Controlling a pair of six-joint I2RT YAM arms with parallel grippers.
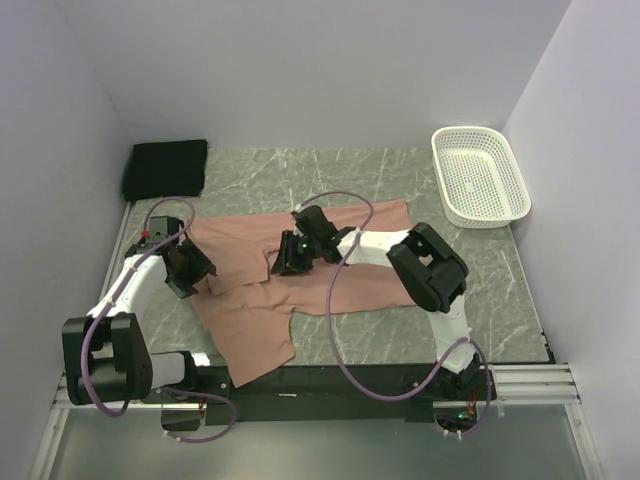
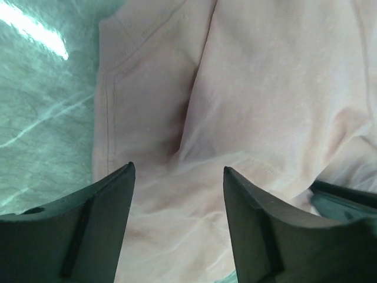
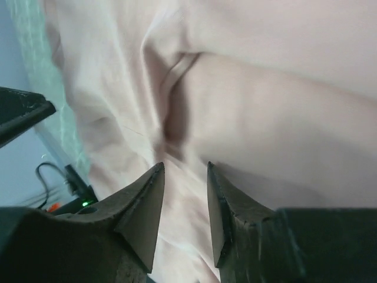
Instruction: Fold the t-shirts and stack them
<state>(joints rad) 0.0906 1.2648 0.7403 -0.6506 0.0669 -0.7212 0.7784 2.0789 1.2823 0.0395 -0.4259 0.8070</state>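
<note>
The salmon-pink t-shirt lies spread and rumpled across the middle of the table, with one part hanging toward the near edge. The black folded t-shirt sits at the far left corner. My left gripper is low over the pink shirt's left sleeve. In the left wrist view the left gripper is wide open, with a sleeve seam and folds of the pink shirt below it. My right gripper is over the shirt's middle. In the right wrist view the right gripper stands narrowly open just above a crease in the pink shirt.
A white mesh basket stands at the far right corner. The marbled table shows to the right of the shirt. Purple cables loop over both arms. Walls close in on the left, back and right.
</note>
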